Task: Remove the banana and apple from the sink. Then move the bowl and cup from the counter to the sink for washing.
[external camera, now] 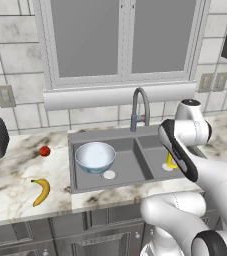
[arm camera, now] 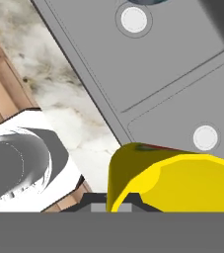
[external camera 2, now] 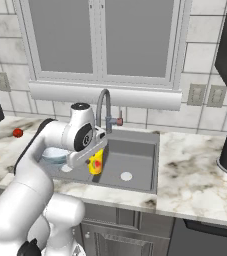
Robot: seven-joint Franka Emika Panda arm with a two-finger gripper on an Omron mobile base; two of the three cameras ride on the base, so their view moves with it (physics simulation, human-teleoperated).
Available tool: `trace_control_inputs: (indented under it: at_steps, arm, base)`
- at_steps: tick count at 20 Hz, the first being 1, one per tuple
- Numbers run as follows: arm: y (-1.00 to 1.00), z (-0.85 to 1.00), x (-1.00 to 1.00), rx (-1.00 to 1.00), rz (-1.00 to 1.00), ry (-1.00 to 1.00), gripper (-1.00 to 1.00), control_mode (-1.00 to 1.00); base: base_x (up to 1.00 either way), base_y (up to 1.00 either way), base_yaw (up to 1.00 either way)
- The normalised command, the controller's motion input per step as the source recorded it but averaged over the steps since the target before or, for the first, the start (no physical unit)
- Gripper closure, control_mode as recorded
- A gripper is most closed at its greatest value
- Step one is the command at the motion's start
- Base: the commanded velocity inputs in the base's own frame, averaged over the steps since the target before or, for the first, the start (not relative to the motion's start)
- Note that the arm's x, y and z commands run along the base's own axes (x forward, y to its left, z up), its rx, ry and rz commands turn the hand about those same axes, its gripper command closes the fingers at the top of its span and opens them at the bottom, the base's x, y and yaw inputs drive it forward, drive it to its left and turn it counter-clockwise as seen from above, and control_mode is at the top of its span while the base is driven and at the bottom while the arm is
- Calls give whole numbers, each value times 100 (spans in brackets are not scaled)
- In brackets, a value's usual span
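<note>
Jaws clamped on yellow cup (external camera 2: 96,163) over sink's (external camera: 150,176) right basin; bowl (external camera: 95,156) in left basin; banana (external camera: 41,191), apple (external camera: 44,151) on counter (external camera: 10,185).

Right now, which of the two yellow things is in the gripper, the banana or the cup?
The cup, held by the gripper over the sink's right basin. The curved banana lies on the counter, left of the sink.

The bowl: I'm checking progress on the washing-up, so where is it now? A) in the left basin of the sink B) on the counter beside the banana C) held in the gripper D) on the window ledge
A: the bowl sits inside the sink's left basin, next to the white drain.
</note>
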Motion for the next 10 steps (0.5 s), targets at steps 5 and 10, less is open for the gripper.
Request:
trace_control_inputs:
  at_steps: [5, 10]
  arm:
    - [41, 0, 0, 0, 0, 0, 100, -100]
    - [41, 0, 1, 0, 0, 0, 100, -100]
  base:
    - [0, 0, 0]
    - [0, 0, 0]
